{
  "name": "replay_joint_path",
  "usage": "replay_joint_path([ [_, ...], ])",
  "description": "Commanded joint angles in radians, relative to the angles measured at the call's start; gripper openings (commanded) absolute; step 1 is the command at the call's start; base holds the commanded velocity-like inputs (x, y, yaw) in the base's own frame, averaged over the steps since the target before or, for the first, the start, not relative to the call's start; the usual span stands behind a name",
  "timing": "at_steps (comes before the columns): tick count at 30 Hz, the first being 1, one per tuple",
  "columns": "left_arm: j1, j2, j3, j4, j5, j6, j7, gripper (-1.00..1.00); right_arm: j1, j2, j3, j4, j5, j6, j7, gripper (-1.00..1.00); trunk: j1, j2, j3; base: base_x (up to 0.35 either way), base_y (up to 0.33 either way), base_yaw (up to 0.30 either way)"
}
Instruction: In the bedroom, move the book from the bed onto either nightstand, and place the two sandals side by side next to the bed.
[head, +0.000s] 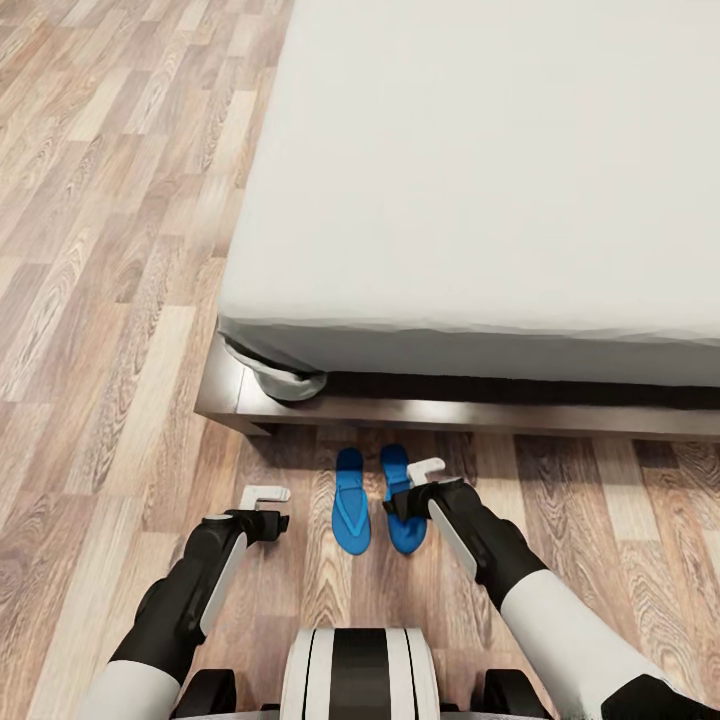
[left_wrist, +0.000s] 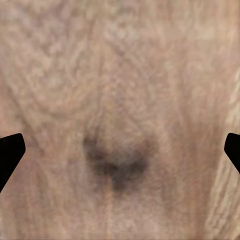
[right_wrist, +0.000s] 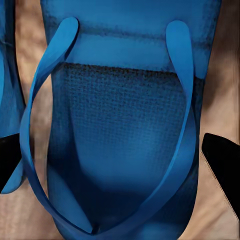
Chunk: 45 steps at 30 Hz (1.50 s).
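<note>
The two blue sandals lie on the wood floor right next to the bed, close to its dark wooden frame, and they sit side by side with only a thin strip of floor between them. Both point the same way, with their long sides running straight toward the bed. The right pincer is right above the right sandal, and in the right wrist view that sandal sits between its two dark fingers, which are spread wide apart with nothing pinched, so its narrow width lies across the gap between them. The edge of the left sandal peeks in just beside it. The left sandal lies between the two arms, a bit nearer the right one. The left pincer hangs off to the side over bare floor, and its fingers are spread wide too, pinching nothing. I think the sandal part looks nearly done, since the pair already lies together by the bed. The top of the bed that I can see is plain white
</note>
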Motion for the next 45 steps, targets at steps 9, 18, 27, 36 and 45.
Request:
replay_joint_path([
  [9,0.0,0.0,-0.002,-0.002,0.005,0.004,0.008,1.0,-0.058,0.001,0.001,0.022,-0.002,0.004,0.002,-1.0,0.002,-0.001,-0.016,0.0,0.0,0.0],
  [18,0.0,0.0,-0.003,-0.002,0.005,0.004,0.008,1.0,-0.075,0.015,0.002,0.03,-0.003,0.004,0.002,-1.0,0.003,-0.002,-0.028,0.0,0.0,0.0],
  [27,0.0,0.0,-0.004,-0.003,0.006,0.003,0.008,1.0,-0.076,0.02,0.002,0.031,-0.002,0.004,0.002,-1.0,0.004,-0.003,-0.039,0.0,0.0,0.0],
  [36,0.0,0.0,-0.004,-0.002,0.006,0.002,0.009,1.0,-0.076,0.02,0.002,0.031,-0.002,0.005,0.002,-1.0,0.006,-0.003,-0.055,0.0,0.0,0.0],
  [45,0.0,0.0,-0.005,-0.001,0.006,0.0,0.009,1.0,-0.076,0.02,0.002,0.031,-0.002,0.005,0.002,-1.0,0.008,-0.004,-0.07,0.0,0.0,0.0],
])
